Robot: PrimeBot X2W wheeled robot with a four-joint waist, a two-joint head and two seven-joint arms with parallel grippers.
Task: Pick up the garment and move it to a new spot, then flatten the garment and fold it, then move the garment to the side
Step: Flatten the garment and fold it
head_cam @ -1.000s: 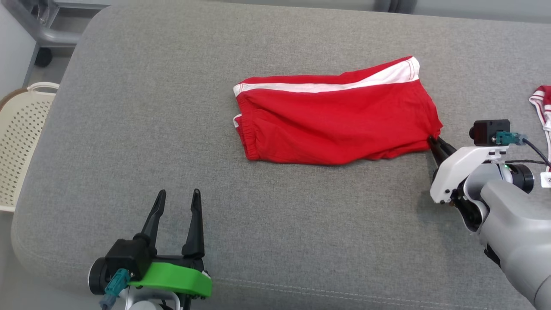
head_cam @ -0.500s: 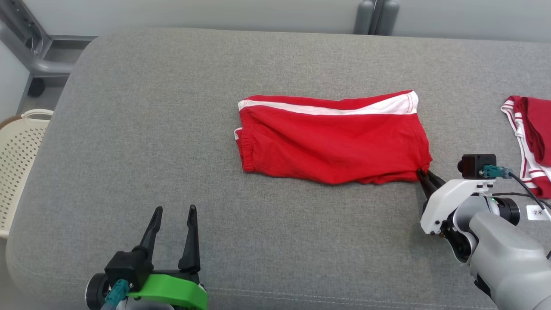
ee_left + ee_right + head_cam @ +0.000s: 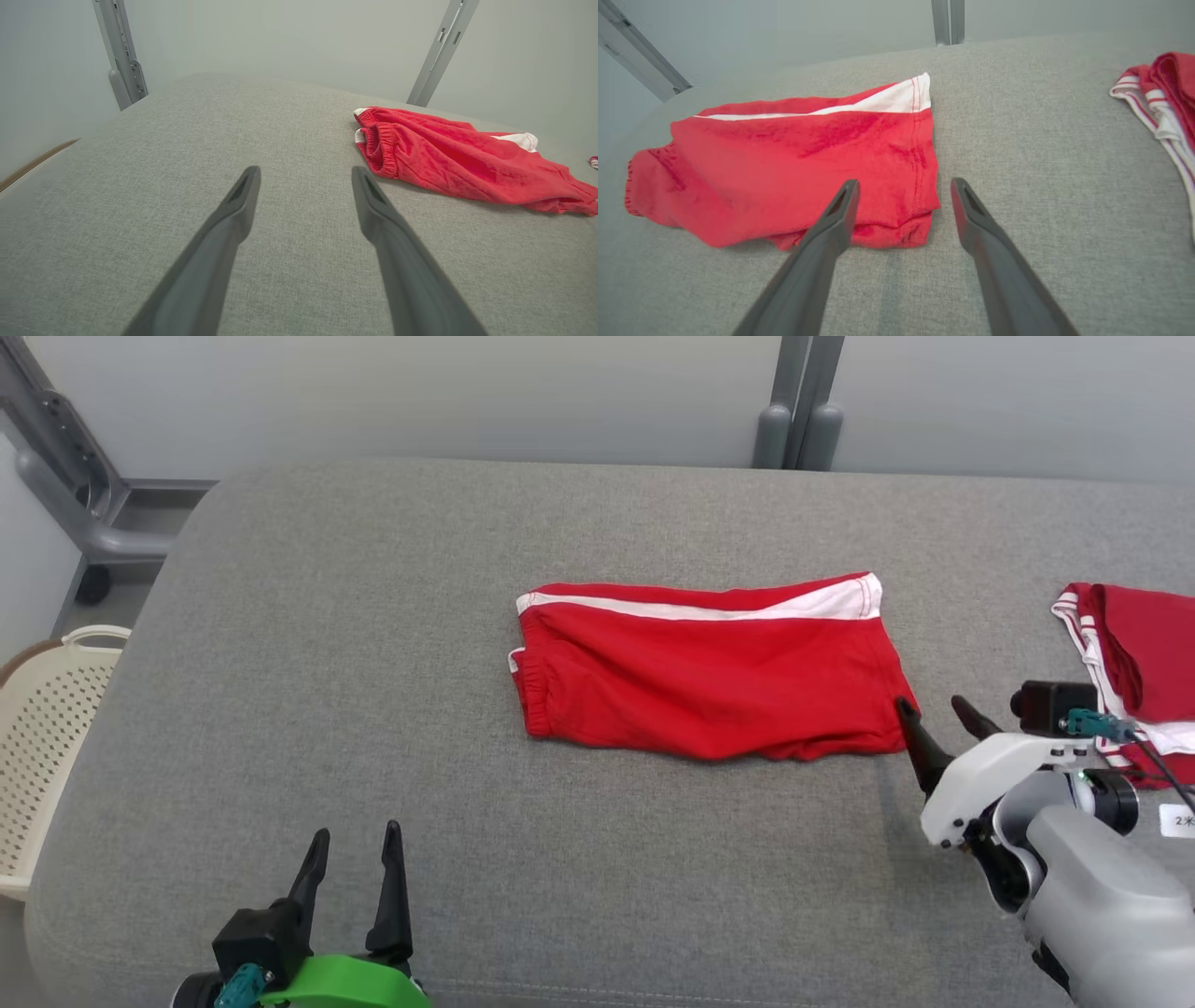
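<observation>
The garment (image 3: 709, 677) is a pair of red shorts with a white side stripe, folded flat in the middle of the grey cushion (image 3: 280, 709). It also lies in the left wrist view (image 3: 458, 158) and the right wrist view (image 3: 794, 163). My right gripper (image 3: 934, 714) stands open at the garment's near right corner, its left finger over the hem, nothing held; its fingers (image 3: 831, 224) straddle that corner (image 3: 901, 186). My left gripper (image 3: 355, 845) is open near the front left edge, well clear of the garment (image 3: 303, 175).
A second red and white striped garment (image 3: 1134, 672) lies at the right edge of the cushion (image 3: 1157, 88). A cream perforated basket (image 3: 47, 728) stands off the cushion's left side. Grey metal posts (image 3: 794, 411) rise behind the cushion.
My right gripper was shut on the garment's near right corner and has opened, letting it go. The head camera has tilted up, so the whole picture has shifted down.
</observation>
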